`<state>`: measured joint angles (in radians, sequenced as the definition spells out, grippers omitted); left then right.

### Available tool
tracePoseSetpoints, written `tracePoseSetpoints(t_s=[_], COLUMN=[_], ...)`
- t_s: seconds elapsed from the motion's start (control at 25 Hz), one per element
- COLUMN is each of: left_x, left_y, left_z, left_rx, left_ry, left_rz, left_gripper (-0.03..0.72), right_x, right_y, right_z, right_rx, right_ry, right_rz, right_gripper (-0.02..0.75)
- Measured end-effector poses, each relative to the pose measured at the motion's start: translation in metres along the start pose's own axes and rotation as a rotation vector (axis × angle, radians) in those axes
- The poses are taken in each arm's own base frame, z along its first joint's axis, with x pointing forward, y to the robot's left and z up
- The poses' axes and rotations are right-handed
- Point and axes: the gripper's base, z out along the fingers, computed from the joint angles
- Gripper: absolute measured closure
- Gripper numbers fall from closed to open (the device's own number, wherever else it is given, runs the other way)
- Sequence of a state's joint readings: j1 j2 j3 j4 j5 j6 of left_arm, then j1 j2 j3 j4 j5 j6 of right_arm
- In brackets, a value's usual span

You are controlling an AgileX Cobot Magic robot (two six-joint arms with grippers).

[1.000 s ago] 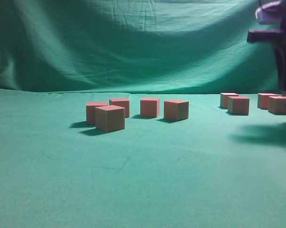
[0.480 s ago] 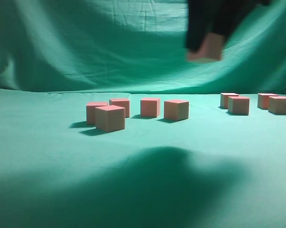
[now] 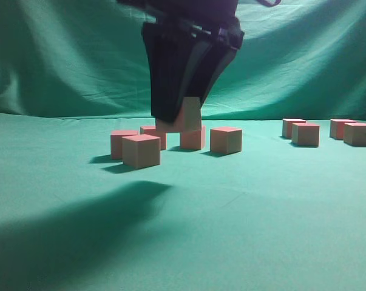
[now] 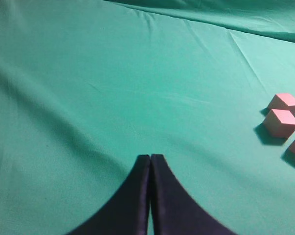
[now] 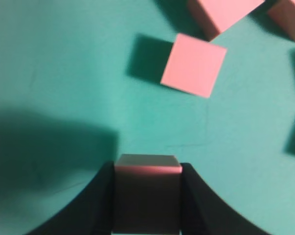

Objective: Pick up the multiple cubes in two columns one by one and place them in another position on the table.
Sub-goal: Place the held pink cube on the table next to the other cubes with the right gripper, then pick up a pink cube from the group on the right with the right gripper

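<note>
Green surface (image 3: 243,230); right tool (image 3: 178,124) clamped on cube (image 3: 186,115) above left cube group (image 3: 170,142); left tool (image 4: 150,164) pressed together.

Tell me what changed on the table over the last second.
The right gripper swung in from the far right, carrying a cube, and has come down over the left group of cubes. Nothing was let go. The right group and the shut left gripper show no change.
</note>
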<state>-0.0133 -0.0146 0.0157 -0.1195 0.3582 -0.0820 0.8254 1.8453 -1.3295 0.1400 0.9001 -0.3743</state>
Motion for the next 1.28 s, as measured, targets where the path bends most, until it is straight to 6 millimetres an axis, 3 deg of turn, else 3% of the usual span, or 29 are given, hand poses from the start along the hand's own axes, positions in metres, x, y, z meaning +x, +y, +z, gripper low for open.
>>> tracePoseSetpoints(t_s=[0.24, 0.52, 1.28], left_x=[0.000, 0.000, 0.000], left_y=[0.000, 0.000, 0.000], left_z=[0.000, 0.000, 0.000], left_rx=[0.000, 0.000, 0.000], left_ry=[0.000, 0.000, 0.000], left_rz=[0.000, 0.000, 0.000], left_gripper=[0.688, 0.688, 0.688], right_x=[-0.015, -0.017, -0.018], right_y=[-0.011, -0.017, -0.019], right_z=[0.017, 0.039, 0.048], right_rx=[0.042, 0.066, 0.077], right_ry=[0.021, 0.047, 0.050], right_rz=[-0.037, -0.059, 0.022], right_gripper=[0.475, 0.475, 0.475])
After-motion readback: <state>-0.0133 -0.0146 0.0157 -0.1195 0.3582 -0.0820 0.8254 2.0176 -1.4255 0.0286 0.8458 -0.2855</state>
